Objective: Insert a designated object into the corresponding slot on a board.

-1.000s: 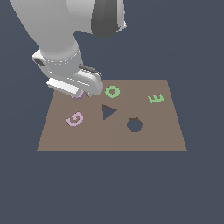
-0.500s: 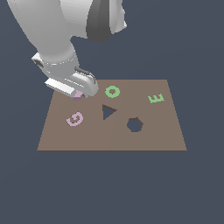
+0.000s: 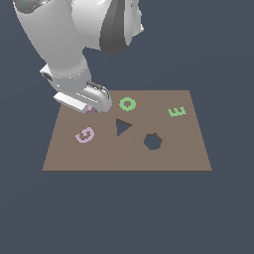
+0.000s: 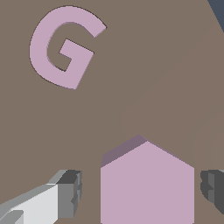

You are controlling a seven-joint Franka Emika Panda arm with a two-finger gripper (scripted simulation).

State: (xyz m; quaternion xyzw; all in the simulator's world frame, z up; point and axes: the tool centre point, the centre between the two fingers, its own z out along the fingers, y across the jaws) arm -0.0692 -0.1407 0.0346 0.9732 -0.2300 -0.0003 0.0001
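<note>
Wrist view first: the pink-lilac hexagonal block [image 4: 147, 183] is seen sitting flat on the brown board [image 4: 144, 78], right between the two dark finger pads [image 4: 70, 192], and a clear strip of board is visible on each side of it, so the gripper [image 4: 142, 192] is spread wide around the block and nothing is being squeezed. The pink letter G [image 4: 61, 46] is also caught in that view, a bit away from the block on bare board, not touching it. Over in the exterior view, the gripper [image 3: 92, 106] is parked low at the far corner of the board [image 3: 127, 158], on the exterior view's left, and only a sliver of the block [image 3: 90, 107] can be made out peeking from under the white hand, so its exact footing can't be judged from there. Taking the dark triangular cut-out [image 3: 122, 126] as the clock centre, the block is found at roughly 10 o'clock, the green ring O [image 3: 127, 104] at 12, the pink G [image 3: 85, 134] at about 8, the green letter E [image 3: 177, 111] at 2, and the dark hexagon slot [image 3: 153, 141] at 4. The slot is seen unfilled, well apart from the block, with the triangle lying between them.
</note>
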